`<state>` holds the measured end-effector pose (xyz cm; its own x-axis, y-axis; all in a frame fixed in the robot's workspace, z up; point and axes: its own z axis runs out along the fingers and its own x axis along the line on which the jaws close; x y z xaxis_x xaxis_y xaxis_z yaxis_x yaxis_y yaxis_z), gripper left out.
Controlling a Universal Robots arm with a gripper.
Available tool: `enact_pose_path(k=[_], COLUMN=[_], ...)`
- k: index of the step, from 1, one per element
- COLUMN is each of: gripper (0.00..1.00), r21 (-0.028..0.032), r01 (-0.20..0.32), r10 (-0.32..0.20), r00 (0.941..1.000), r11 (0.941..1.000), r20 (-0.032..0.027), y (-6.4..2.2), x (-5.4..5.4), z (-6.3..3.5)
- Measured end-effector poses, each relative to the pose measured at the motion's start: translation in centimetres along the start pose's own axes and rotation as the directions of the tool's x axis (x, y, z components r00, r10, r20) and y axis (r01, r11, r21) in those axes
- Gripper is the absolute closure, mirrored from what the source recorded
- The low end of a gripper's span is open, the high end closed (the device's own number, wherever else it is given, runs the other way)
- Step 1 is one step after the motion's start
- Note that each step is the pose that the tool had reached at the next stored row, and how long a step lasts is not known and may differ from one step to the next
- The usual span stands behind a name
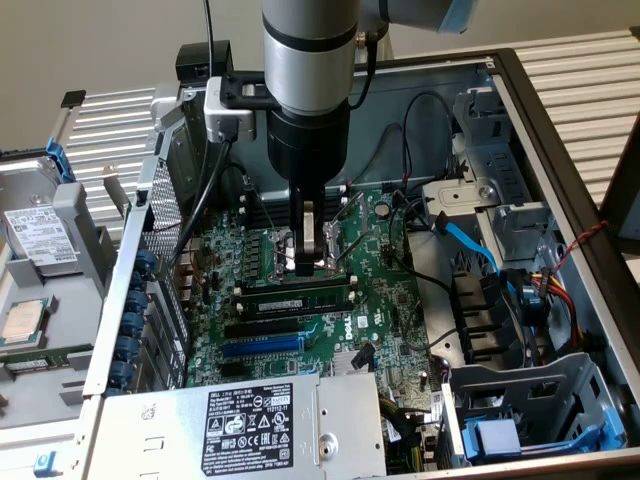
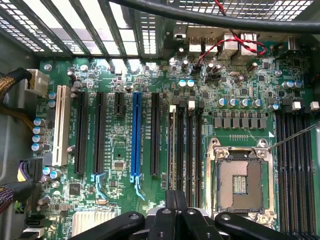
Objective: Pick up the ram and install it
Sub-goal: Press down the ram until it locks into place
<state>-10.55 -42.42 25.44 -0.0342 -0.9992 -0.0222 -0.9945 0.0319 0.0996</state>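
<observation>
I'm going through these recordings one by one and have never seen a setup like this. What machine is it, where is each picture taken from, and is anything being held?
The grey column is a robot arm reaching down into an open computer case. The exterior view comes from a camera off the arm. The wrist view comes from a camera on the arm and looks along the jaws at the green motherboard.

On the board are a blue slot, several long black slots and an empty metal processor socket. The ram, a thin green stick with black chips, sits along a slot beside that socket.

The jaws are shut just above the socket area. Nothing appears to be held between them, and they are not touching the ram.
</observation>
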Motion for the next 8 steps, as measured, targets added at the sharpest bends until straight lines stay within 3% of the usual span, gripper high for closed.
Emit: enact_pose_path(k=[8], gripper=[0.89], r21=[0.0002], r01=[-0.017], r10=[0.017], r00=[0.9999], r11=[0.9999], r20=[0.0014], y=[0.01], x=[0.00], z=[0.00])
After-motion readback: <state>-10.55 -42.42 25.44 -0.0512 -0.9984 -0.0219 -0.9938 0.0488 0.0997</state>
